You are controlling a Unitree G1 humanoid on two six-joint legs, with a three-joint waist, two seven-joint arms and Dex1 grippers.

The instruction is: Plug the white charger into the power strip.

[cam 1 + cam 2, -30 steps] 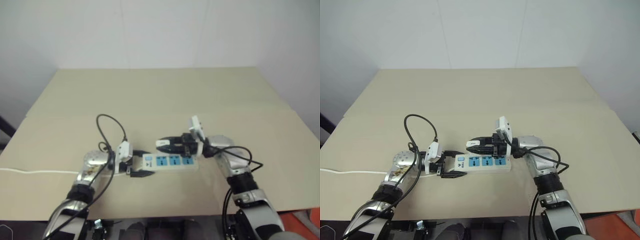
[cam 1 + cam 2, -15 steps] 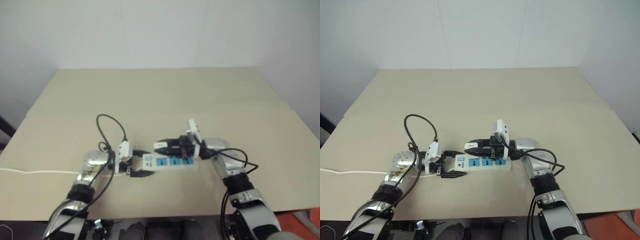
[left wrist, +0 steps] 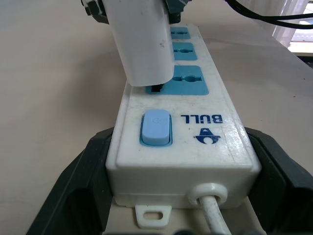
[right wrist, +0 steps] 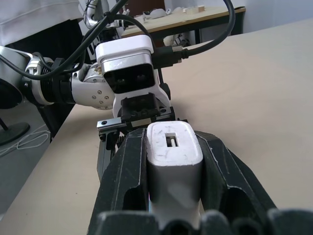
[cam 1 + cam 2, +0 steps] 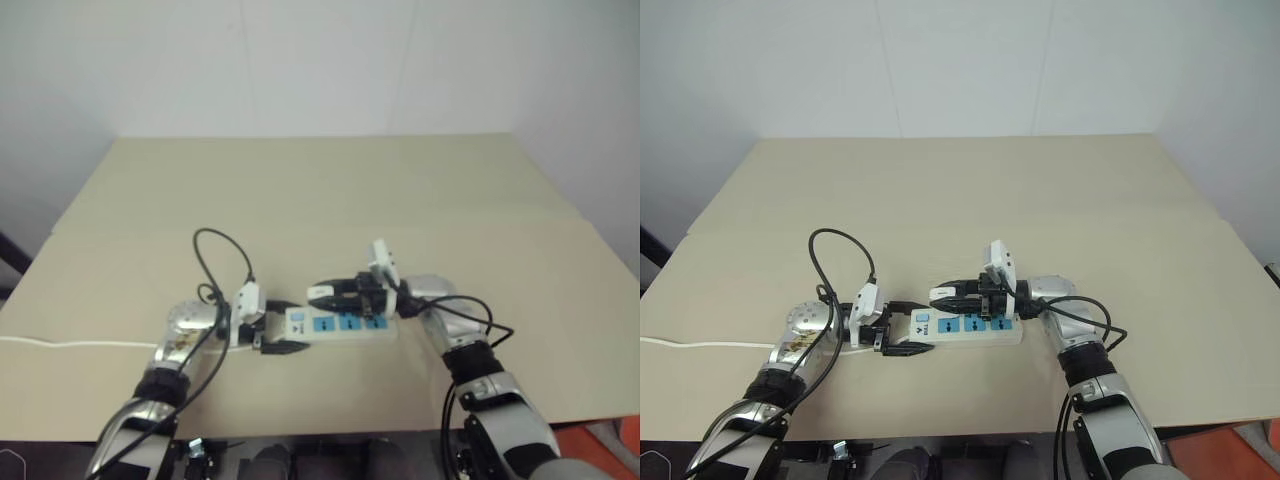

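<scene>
Two grippers on your table [image 5: 330, 190], left gripper [image 5: 281, 327] clamped on the switch end of the power strip [image 5: 340, 323], right gripper [image 5: 322, 293] pinching the white charger [image 3: 142, 41], charger upright over the socket nearest the switch, prongs at its holes.

a tan table [image 5: 330, 190] carries the power strip [image 5: 345, 324] and its thin white cord [image 5: 70, 344].

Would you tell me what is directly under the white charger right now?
Under the white charger lies the power strip, at its blue socket nearest the switch. Its prongs and part of that socket are covered by the charger's body.
</scene>
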